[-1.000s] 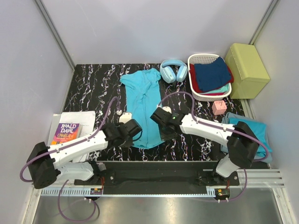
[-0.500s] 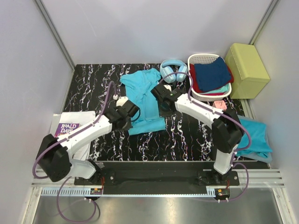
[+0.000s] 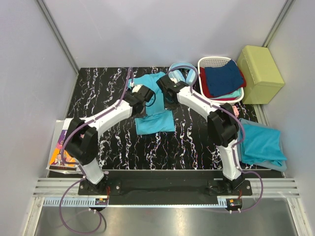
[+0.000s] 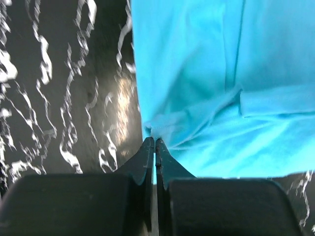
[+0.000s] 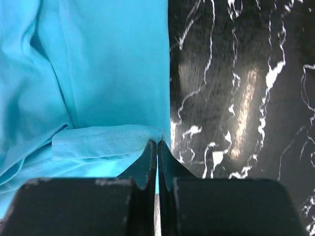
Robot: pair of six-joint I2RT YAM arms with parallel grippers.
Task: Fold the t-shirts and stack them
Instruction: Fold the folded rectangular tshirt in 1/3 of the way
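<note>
Black marbled bench [image 3: 98, 93] between plain grey walls carried the work. Toward 12 o'clock from its middle lay the t-shirt [image 3: 155, 122] you were folding, its near part flat on the bench and its stitched hem [image 5: 98, 133] held over the far half. Both pairs of jaws were pressed together on that cloth: the left jaws on its 9 o'clock edge, the right jaws on its 3 o'clock edge, with a sliver of turquoise between each pair of tips. A second t-shirt [image 3: 261, 143] sat folded at 4 o'clock, at the bench's edge.

You had little cloth in either pinch, so I judged the thin fabric could slip from one side and skew the fold. Letting go too far out could also have dropped the hem against the headphones [image 3: 183, 66] at 1 o'clock, just beside the shirt.

The left arm [image 3: 108, 115] and right arm [image 3: 197, 105] hid the collar and sleeves. You could not tell how many layers each pinch held. The headphones were half covered, and the book [image 3: 61, 152] at 8 o'clock was partly hidden.
</note>
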